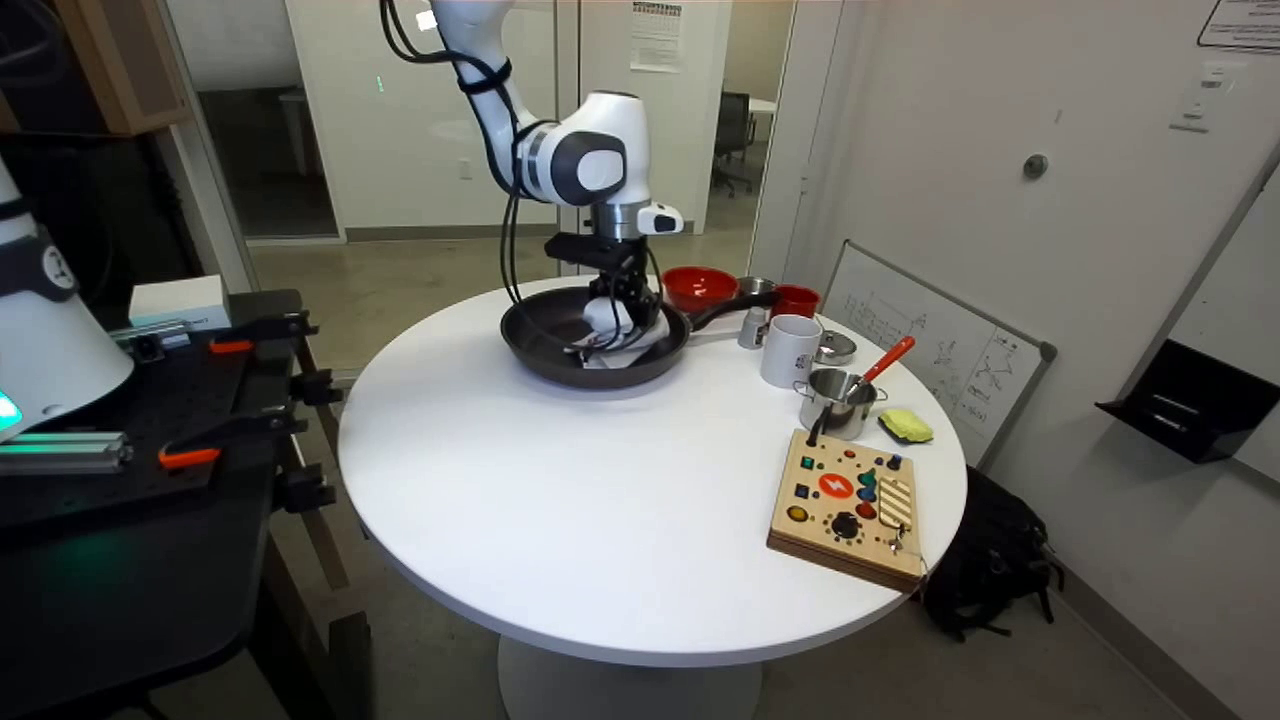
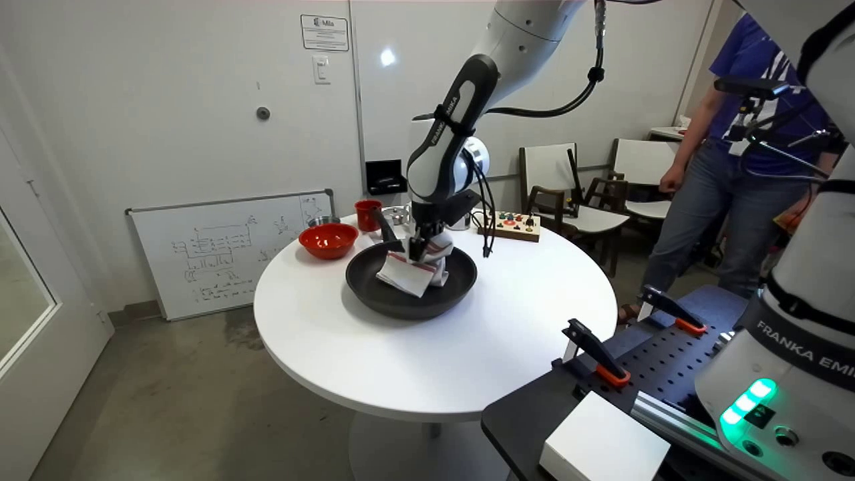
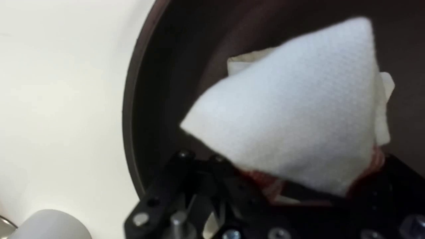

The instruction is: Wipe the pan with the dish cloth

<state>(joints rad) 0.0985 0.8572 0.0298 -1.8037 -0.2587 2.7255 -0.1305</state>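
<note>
Jaws clamp dish cloth inside pan, apparently a little above bottom.

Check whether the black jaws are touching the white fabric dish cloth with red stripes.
Touching. In an exterior view the cloth bunches against the jaws, and the wrist view shows its red-striped folds between them.

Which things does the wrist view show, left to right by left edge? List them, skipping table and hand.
Shiny metal piece, cut off by the picture → white cylindrical mug, partly shown → round black frying pan → white dish cloth with red stripes.
</note>
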